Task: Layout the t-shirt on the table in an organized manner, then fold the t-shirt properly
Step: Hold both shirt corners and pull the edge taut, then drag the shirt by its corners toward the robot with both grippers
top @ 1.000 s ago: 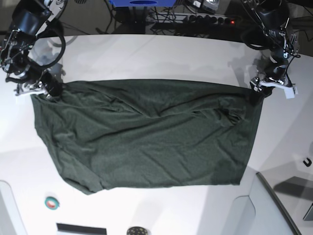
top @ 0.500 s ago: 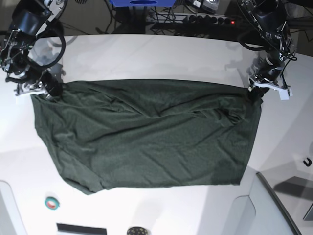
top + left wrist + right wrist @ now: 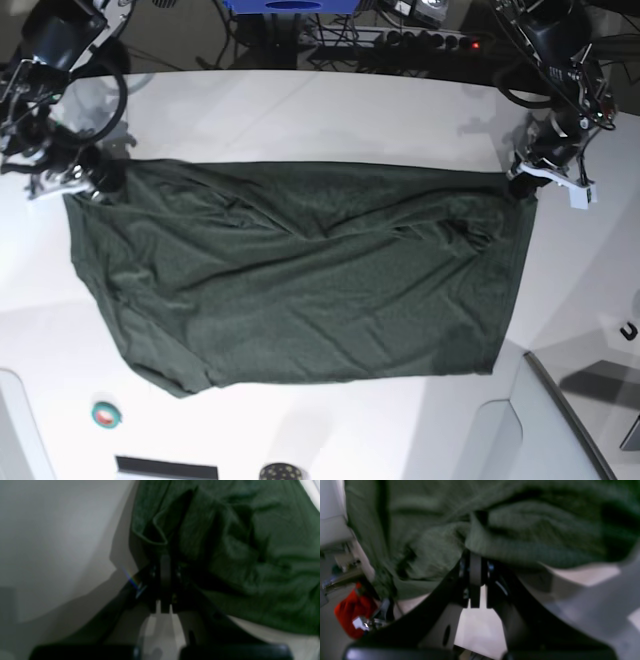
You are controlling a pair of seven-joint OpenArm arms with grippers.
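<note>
My left claw [image 3: 528, 182] has just pinched the dark green knit t-shirt's [image 3: 300, 275] far corner; right claw [image 3: 92, 178] already grips its corner, so I can stretch it across the white bench [image 3: 320, 110].

1. Behind the far edge of the work surface the room was dark, crowded with tangled black cables [image 3: 250, 40].
2. A power strip [image 3: 430, 40] lay back there, a small red light glowing at one end.
3. A blue object [image 3: 288, 6] sat at the top centre, cut off by the frame.
4. Near the bottom edge lay a small teal-and-red round item [image 3: 104, 413], a dark flat bar [image 3: 165, 467] and a dark round piece [image 3: 280, 471].
5. Light was even and soft, casting faint grey shadows.
</note>
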